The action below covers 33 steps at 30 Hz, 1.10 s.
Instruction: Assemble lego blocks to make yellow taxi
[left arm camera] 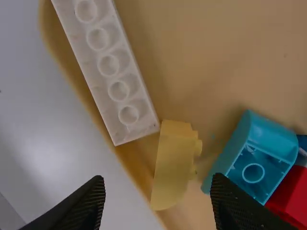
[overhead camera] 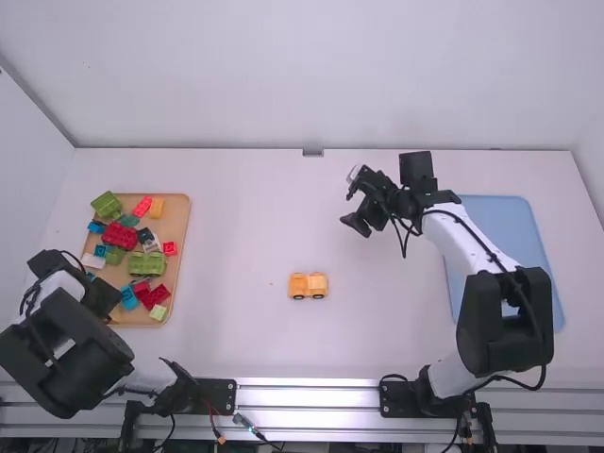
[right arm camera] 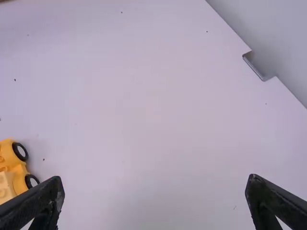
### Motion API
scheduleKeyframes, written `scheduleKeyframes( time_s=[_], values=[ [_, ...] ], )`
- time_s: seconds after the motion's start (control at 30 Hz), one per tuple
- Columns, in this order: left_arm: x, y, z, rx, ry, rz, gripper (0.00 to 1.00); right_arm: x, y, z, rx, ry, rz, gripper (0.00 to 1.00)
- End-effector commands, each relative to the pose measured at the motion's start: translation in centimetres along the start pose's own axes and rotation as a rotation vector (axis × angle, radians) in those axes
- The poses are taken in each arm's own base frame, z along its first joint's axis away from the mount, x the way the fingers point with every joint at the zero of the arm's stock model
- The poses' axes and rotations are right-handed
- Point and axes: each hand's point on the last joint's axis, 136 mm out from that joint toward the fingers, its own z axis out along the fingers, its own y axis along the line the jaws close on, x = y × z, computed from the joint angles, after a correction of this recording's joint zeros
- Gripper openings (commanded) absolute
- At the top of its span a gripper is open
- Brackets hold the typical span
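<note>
A yellow car base (overhead camera: 309, 286) with black wheels stands mid-table; in the right wrist view the car (right arm camera: 15, 165) carries a paler yellow piece (right arm camera: 5, 186). My left gripper (overhead camera: 100, 294) is low over the brick tray's left edge. In its wrist view, the left gripper (left arm camera: 158, 184) is open above a small yellow brick (left arm camera: 173, 163), which lies between a white brick (left arm camera: 106, 64) and a teal brick (left arm camera: 254, 158); nothing is held. The right gripper (overhead camera: 350, 203) hangs over the table behind and to the right of the car. Seen from its wrist, the right gripper (right arm camera: 155, 184) is open and holds nothing.
The wooden tray (overhead camera: 185, 236) at the left holds several loose bricks in green, red, blue and other colours. A blue mat (overhead camera: 510, 231) lies at the right, partly under the right arm. The back wall stands along the table's far edge.
</note>
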Motion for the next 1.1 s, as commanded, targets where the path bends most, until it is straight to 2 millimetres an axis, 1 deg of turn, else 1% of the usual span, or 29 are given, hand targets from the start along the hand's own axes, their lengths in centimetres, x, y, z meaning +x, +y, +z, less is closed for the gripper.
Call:
scheduleKeyframes(
  time_s=[0.0, 0.17, 0.2, 0.23, 0.3, 0.57, 0.6, 0.9, 1.07],
  values=[
    [0.4, 0.2, 0.3, -0.008, 0.000, 0.003, 0.59, -0.9, -0.5, -0.5, 0.015, -0.017, -0.013, 0.99],
    [0.7, 0.0, 1.3, -0.004, 0.021, 0.020, 0.61, -1.0, -0.5, -0.5, 0.014, -0.017, -0.014, 0.99],
    [0.9, -0.6, 1.6, 0.029, 0.035, 0.051, 0.61, -0.9, -0.6, -0.5, 0.016, -0.017, -0.012, 0.99],
    [1.0, -0.7, 1.7, 0.035, 0.037, 0.055, 0.61, -0.9, -0.6, -0.5, 0.016, -0.017, -0.012, 0.99],
    [1.1, -1.4, 2.3, 0.075, 0.051, 0.074, 0.58, -0.9, -0.6, -0.5, 0.016, -0.017, -0.012, 0.99],
    [1.3, -1.6, 3.3, 0.078, 0.072, 0.072, 0.52, -0.9, -0.6, -0.5, 0.015, -0.017, -0.012, 0.99],
    [1.4, -1.6, 3.5, 0.077, 0.074, 0.071, 0.50, -1.0, -0.4, -0.4, 0.013, -0.017, -0.015, 0.99],
    [2.1, -1.5, 4.2, 0.074, 0.099, 0.073, 0.51, -0.9, -0.6, -0.5, 0.016, -0.017, -0.012, 0.99],
    [2.2, -1.5, 4.5, 0.075, 0.103, 0.073, 0.49, -0.9, -0.6, -0.5, 0.016, -0.017, -0.013, 0.99]
  ],
)
